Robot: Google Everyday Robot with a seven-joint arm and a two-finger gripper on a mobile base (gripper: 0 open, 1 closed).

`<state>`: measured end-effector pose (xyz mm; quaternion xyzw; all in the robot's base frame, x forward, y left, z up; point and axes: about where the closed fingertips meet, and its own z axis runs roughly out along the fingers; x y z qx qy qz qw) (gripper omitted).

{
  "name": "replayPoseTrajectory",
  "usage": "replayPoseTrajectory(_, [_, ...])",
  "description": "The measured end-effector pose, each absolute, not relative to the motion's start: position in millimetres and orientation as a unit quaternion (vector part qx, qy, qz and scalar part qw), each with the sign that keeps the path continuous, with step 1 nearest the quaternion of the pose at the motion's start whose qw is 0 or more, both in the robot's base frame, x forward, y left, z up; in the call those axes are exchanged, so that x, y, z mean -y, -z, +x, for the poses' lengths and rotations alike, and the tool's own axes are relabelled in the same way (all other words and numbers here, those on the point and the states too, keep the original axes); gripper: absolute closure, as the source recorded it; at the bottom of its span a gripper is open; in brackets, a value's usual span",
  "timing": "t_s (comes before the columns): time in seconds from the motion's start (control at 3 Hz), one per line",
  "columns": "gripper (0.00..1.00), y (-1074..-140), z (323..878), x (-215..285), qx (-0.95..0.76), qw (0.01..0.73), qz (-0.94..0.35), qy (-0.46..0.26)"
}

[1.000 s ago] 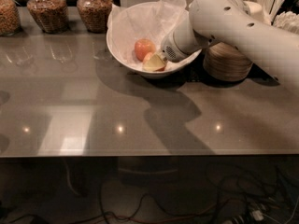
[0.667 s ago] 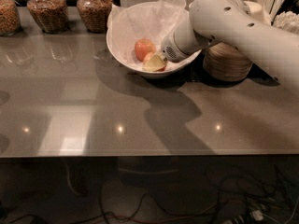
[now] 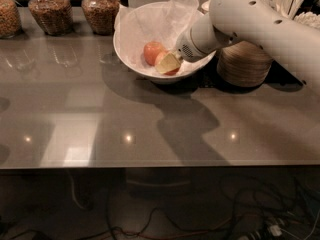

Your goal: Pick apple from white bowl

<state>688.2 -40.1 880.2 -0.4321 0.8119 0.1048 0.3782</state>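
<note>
Counter [image 3: 150,129], hand [image 3: 168,63] (in white bowl [image 3: 122,52]) against apple [image 3: 173,72]

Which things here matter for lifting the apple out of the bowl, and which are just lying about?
Job:
small round red-orange apple
wide glossy white bowl with crinkled paper lining
claw, down inside the bowl beside the apple

Lying about:
second reddish fruit, mostly hidden under the claw
three brown-filled glass jars
stacked tan disposable bowls
</note>
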Motion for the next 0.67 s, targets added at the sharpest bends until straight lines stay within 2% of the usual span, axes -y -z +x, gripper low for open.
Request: replayPoseTrajectory(0.67, [1.00,-929.8,683.8,63.8,-0.776,0.426,-0.450,-0.119])
